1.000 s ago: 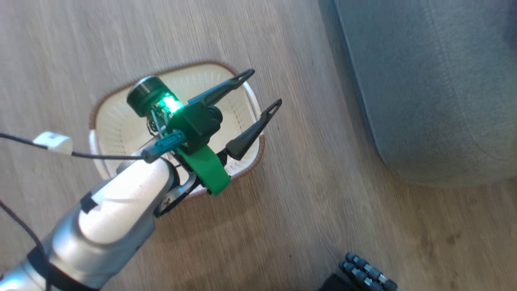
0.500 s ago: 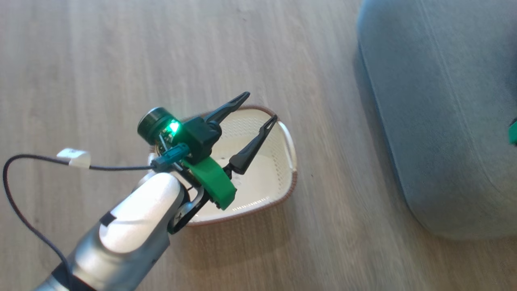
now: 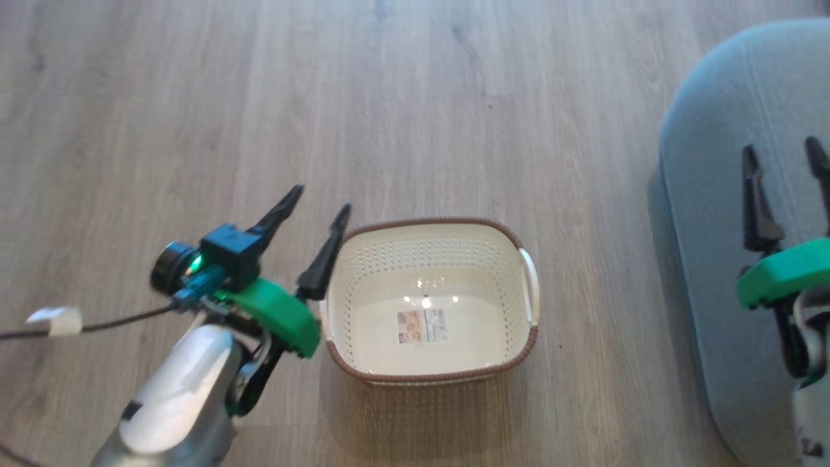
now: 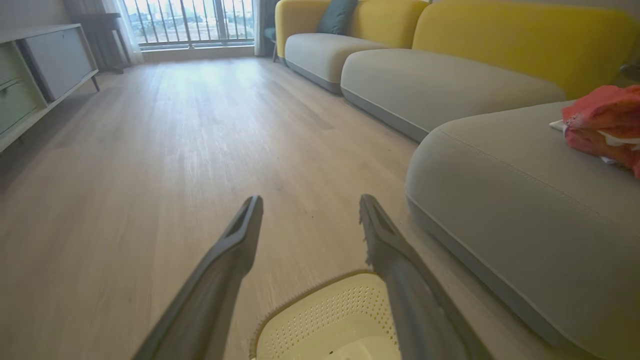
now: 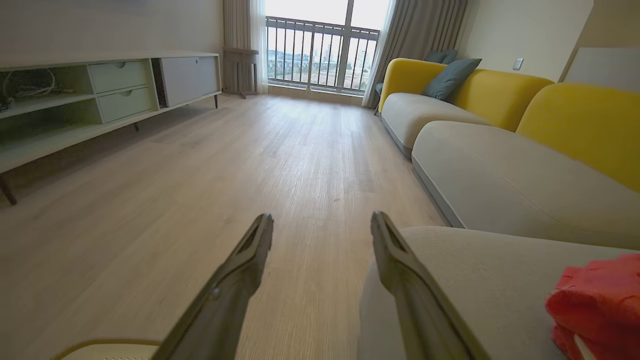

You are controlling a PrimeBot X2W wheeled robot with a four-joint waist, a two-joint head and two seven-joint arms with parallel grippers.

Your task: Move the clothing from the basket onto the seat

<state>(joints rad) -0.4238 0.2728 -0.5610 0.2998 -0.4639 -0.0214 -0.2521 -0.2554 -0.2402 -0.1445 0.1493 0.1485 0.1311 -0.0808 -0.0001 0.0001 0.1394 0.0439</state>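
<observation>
The cream basket (image 3: 428, 373) stands on the wood floor with only a paper sticker (image 3: 422, 326) on its bottom; its rim also shows low in the left wrist view (image 4: 300, 295). My left gripper (image 3: 318, 200) hangs open just left of the basket, nothing between its fingers. My right gripper (image 3: 783, 150) is open over the grey seat (image 3: 713, 194). Red clothing (image 4: 602, 125) with a white cloth piece lies on the seat (image 4: 500, 175) in the left wrist view. In the right wrist view, red clothing (image 5: 597, 302) rests on the seat (image 5: 475, 270) to the right of my fingers.
Wood floor (image 3: 389, 97) spreads around the basket. A cable with a white tag (image 3: 55, 320) trails from my left arm. Further grey seat sections with yellow backs (image 5: 500, 100) line the right, and a low pale cabinet (image 5: 100, 95) stands along the left wall.
The head camera has swung, so the whole picture shifted. My left gripper has come off from above the basket to its left side. My right gripper has come into view over the seat.
</observation>
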